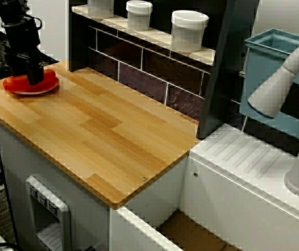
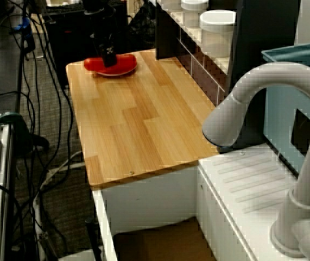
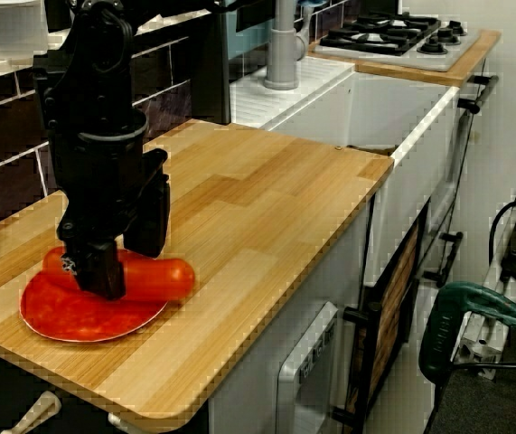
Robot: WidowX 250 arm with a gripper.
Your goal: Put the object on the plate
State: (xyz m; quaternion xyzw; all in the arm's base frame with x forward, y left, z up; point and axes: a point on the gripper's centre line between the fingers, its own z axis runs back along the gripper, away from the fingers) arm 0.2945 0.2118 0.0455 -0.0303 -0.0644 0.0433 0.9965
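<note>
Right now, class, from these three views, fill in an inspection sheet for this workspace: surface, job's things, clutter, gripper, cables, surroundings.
Surface: wooden counter, bare apart from the job's things.
Job's things: red object lies on the red plate, near a counter corner.
Clutter: nothing seen on the counter.
Gripper: black gripper down at the object; jaws' state unclear.
Cables: loose cables on the floor beside the counter.
Surroundings: white jars on shelf, grey faucet, white sink, stove.

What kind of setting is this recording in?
Most likely a toy kitchen set up in a lab: a wooden counter beside a white sink with a grey faucet, a gas hob, and loose cables on the floor.
</note>
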